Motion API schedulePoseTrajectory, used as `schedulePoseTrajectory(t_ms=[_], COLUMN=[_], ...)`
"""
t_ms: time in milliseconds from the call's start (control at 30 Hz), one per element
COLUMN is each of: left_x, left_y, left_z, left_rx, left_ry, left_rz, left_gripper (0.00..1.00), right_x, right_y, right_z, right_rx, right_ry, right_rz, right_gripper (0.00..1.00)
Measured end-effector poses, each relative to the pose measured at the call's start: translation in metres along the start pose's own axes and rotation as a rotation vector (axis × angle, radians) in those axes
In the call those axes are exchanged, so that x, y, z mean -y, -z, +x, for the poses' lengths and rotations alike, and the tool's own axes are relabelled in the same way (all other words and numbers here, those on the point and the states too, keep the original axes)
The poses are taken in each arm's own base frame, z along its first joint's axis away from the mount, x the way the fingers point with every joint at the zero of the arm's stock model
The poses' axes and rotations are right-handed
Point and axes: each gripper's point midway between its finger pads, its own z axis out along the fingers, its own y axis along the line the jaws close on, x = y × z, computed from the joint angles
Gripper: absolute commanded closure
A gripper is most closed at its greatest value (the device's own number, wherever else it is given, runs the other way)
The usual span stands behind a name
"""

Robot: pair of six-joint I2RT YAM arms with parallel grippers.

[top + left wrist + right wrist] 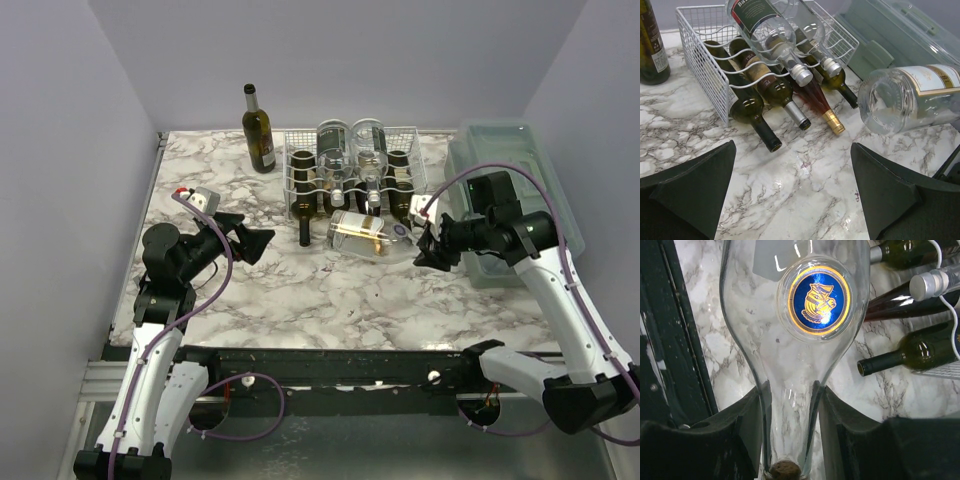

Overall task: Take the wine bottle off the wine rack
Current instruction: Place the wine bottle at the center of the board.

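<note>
From the top camera you see the clear glass wine bottle [362,235] held on its side above the white-and-grey marble table [300,290]. It is just in front of the white wire-grid wine rack [297,165], outside its cradles. Its neck points to the right, where your right gripper [428,246] is clamped around it. Your left gripper [258,242] hangs over the table to the left of this bottle, not touching it, with its jaws wide apart. A dark olive glass bottle [259,130] stands upright at the left of the rack. A translucent green-grey plastic box [500,140] sits at the right edge.

In the left wrist camera the two black fingers [695,190] stand far apart with nothing between them. Beyond them, on the right, the round base of the clear glass wine bottle faces you, held above the marble. The rack holds dark bottles in the lower row and two clear ones on the upper row.

In the right wrist camera the fingers [740,435] press on both sides of the thin neck, close to the cork [785,471]. A round blue and gold emblem [820,297] sits on the shoulder of the bottle.
</note>
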Motion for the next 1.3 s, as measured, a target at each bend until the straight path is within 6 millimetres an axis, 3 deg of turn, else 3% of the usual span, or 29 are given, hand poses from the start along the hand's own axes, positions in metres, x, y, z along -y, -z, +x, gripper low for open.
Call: schedulePoseTrajectory(t_ms=[267,833,1300], left_x=[0.000,0.000,0.000], left_y=[0.000,0.000,0.000], left_z=[0.000,-0.001,-0.001], left_rx=[0.001,0.006,0.005], left_ry=[-0.001,-0.004,-0.004], left_rz=[0.001,0.001,0.001], left_gripper=[0.01,0.01,0.01], right_x=[0.000,0.022,-0.008], right_y=[0.006,0.022,-0.008], right_z=[0.009,0.019,0.015], right_rx=[-0.086,-0.306,-0.533], right_ry=[0.212,0.666,1.086], right_rz=[-0.097,-0.191,-0.316], right_gripper=[1.00,1.00,1.00])
